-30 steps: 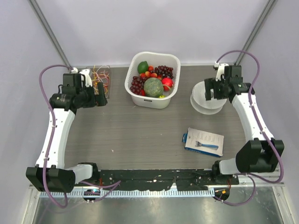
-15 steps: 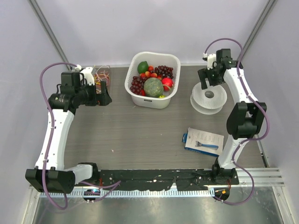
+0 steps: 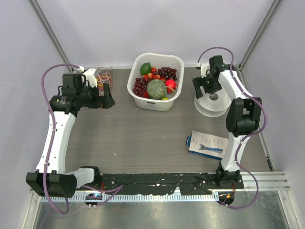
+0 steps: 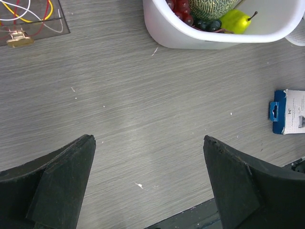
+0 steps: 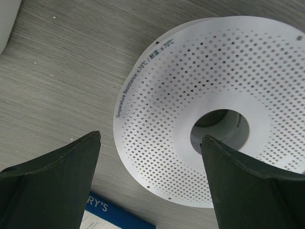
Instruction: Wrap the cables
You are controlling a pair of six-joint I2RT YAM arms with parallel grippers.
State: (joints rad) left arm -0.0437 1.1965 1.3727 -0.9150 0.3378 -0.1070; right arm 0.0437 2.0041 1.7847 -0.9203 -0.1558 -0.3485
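The cables (image 3: 101,76) are a tangle of thin red, orange, yellow and white wires lying in a clear box (image 3: 110,71) at the table's back left. In the left wrist view the cables (image 4: 27,11) show at the top left corner. My left gripper (image 3: 108,98) hovers just right of and in front of that box, open, nothing between its fingers (image 4: 64,176). My right gripper (image 3: 198,88) stands open over the left side of a white perforated spool (image 3: 214,104). The spool (image 5: 181,86) fills the right wrist view, and its hub hole sits near the right finger (image 5: 248,186).
A white basket (image 3: 157,103) of fruit stands at the back middle; its wall (image 4: 190,38) shows in the left wrist view. A blue-and-white razor packet (image 3: 208,144) lies front right, its corner (image 5: 112,213) below the spool. The black rail (image 3: 157,181) runs along the near edge.
The right gripper has come down toward the spool and shifted slightly left. The left gripper has shifted slightly right, off the cable box. Both stay open.
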